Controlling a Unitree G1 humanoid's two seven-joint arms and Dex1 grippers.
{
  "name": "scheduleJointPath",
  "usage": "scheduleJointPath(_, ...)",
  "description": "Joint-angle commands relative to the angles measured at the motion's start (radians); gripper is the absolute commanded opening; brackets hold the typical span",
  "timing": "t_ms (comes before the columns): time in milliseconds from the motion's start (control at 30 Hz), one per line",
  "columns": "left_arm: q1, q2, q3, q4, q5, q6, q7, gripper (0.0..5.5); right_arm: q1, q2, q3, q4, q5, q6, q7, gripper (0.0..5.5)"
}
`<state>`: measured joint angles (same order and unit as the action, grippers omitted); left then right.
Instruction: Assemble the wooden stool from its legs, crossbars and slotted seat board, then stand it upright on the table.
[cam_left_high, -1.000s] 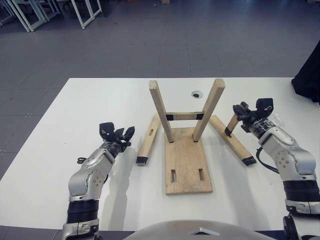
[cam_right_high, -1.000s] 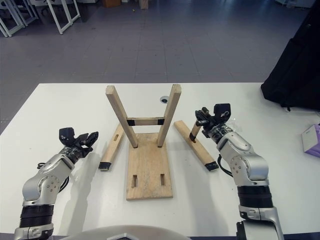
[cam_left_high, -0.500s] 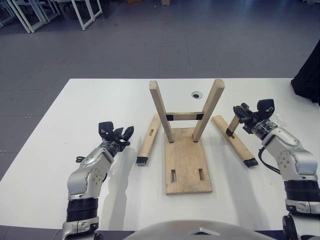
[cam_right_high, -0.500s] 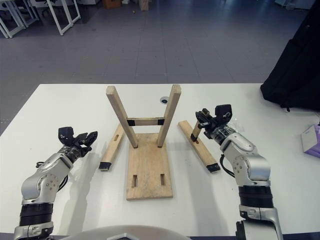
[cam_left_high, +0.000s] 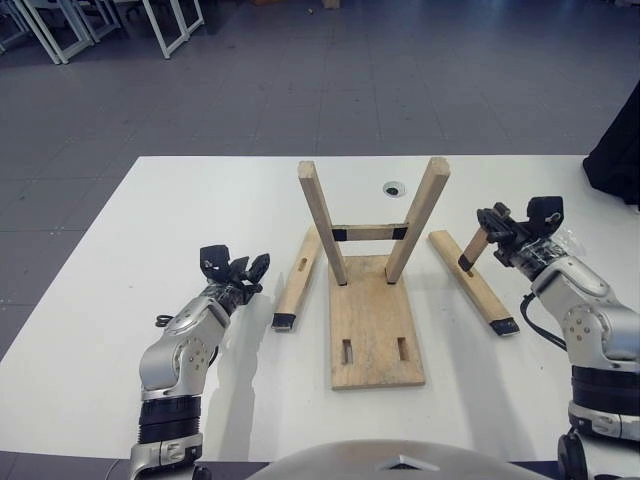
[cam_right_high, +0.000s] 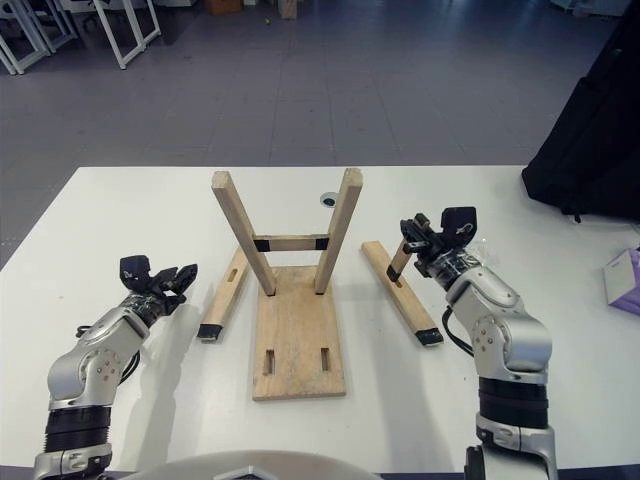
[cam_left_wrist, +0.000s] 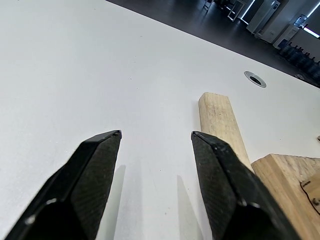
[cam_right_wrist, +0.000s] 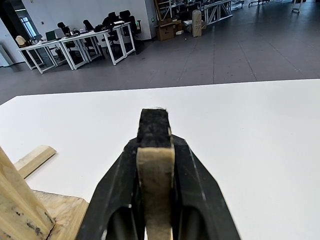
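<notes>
The right pincer (cam_left_high: 497, 226) is clamped on a short crossbar (cam_left_high: 472, 250), gripping the wood on both sides. From the grip the crossbar slopes down and to the pincer's left. Its black-capped lower end meets a loose leg (cam_left_high: 478, 290) lying flat on the tabletop (cam_left_high: 120, 330) just below the pincer. I cannot tell whether the tip sits in the leg's slot or only rests on it.

The leg's long axis crosses under the crossbar's, so I judge that seating the tip depends on lining it up with that slot, a job for this nearer arm.

Farther left lies the seat board (cam_left_high: 375, 320), with two upright legs (cam_left_high: 322, 222) in its far slots. Well beyond it the left pincer (cam_left_high: 245, 268) is spread open, just beside a second loose leg (cam_left_high: 298, 278).
</notes>
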<state>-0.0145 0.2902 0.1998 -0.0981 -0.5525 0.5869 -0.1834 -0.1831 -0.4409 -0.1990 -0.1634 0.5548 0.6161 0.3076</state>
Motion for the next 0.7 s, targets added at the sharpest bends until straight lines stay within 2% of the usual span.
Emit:
scheduleJointPath(33, -0.014, -0.002, 0.009, 0.007, 0.013, 0.005, -0.009, 2.59, -0.015, -0.005, 0.006, 0.036, -0.021, -0.005, 0.028, 0.40)
scheduleJointPath(367, -0.025, -0.004, 0.011, 0.016, 0.021, 0.011, -0.016, 2.59, -0.056, -0.031, -0.002, 0.091, -0.062, -0.012, 0.089, 0.40)
scheduleJointPath(533, -0.023, -0.003, 0.015, 0.013, 0.020, 0.012, -0.016, 2.59, -0.002, -0.024, -0.002, 0.057, -0.064, -0.007, 0.093, 0.40)
scheduleJointPath(700, -0.034, -0.003, 0.013, 0.020, 0.025, 0.013, -0.017, 2.59, 0.048, -0.016, 0.018, 0.136, -0.124, -0.079, 0.109, 0.40)
